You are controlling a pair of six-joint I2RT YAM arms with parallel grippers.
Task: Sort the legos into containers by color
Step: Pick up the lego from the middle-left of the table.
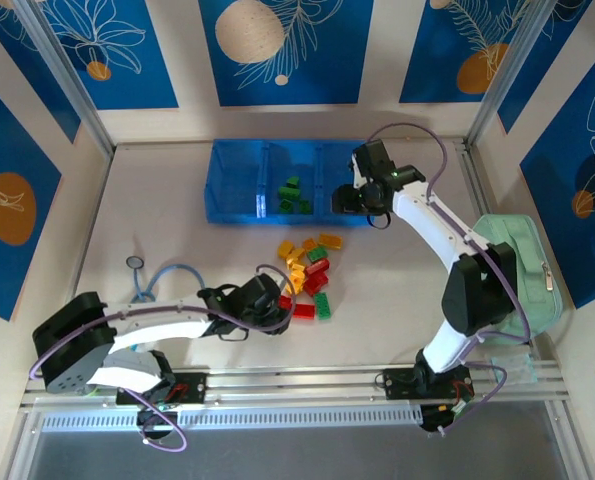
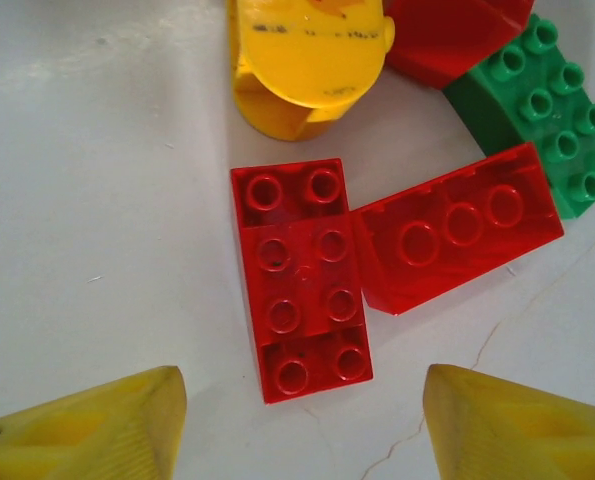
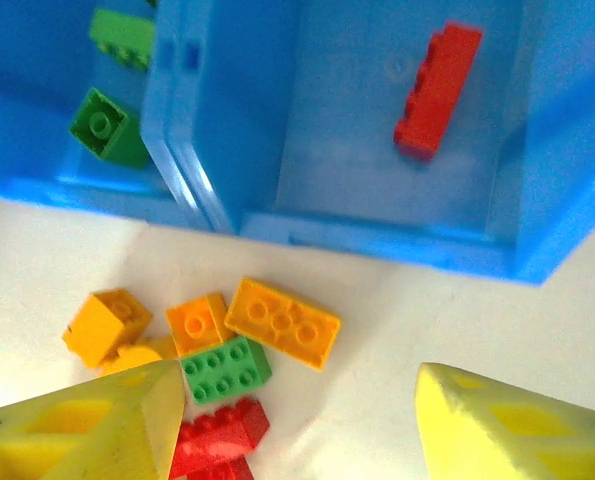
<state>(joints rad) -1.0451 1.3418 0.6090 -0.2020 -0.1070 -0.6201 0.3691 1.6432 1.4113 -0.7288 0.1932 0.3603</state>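
Legos (image 1: 307, 272) are heaped on the desk (image 2: 97, 200). One red brick (image 2: 299, 280) lies just ahead of the left hand (image 2: 302, 430), which is open and empty. The brick should be gripped across its width, clear of the touching neighbour (image 2: 457, 235). The right hand (image 3: 297, 420), open and empty, hangs at the tray (image 3: 377, 245).

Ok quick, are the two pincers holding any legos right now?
Left pincer: open, empty, over a red brick.
Right pincer: open, empty, near the blue tray.
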